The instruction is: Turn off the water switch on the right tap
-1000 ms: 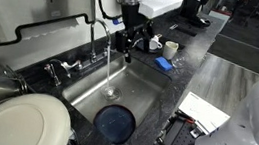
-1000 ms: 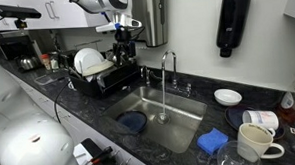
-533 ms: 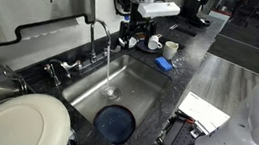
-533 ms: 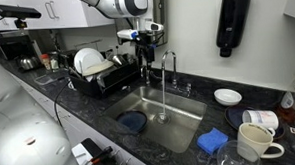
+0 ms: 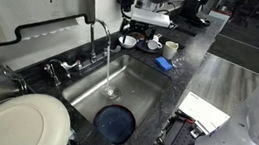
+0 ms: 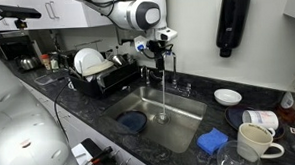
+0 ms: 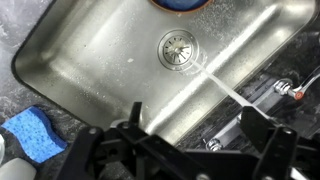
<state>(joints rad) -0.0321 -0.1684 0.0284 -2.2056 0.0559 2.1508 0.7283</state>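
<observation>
The right tap (image 6: pixel 168 64) is a tall chrome gooseneck behind the sink, and it also shows in an exterior view (image 5: pixel 97 33). Water runs from it into the basin and streaks across the wrist view (image 7: pixel 225 85). The water switch (image 6: pixel 186 88) is a short chrome stub beside the tap's base. My gripper (image 6: pixel 158 44) hangs just above the arch of the tap, open and empty. In the wrist view its two dark fingers (image 7: pixel 195 120) straddle the sink's back rim and a small chrome fitting (image 7: pixel 213 143).
A steel sink (image 5: pixel 154 81) holds a blue dish (image 5: pixel 115 123). A low darker tap (image 5: pixel 59 70) stands further along the rim. There is also a dish rack with plates (image 6: pixel 92 65), a blue sponge (image 7: pixel 30 135), a mug (image 6: pixel 252 143) and a wall soap dispenser (image 6: pixel 232 21).
The arm has swung from above the dish rack across to the gooseneck tap. The gripper now sits over the tap. Water keeps running.
</observation>
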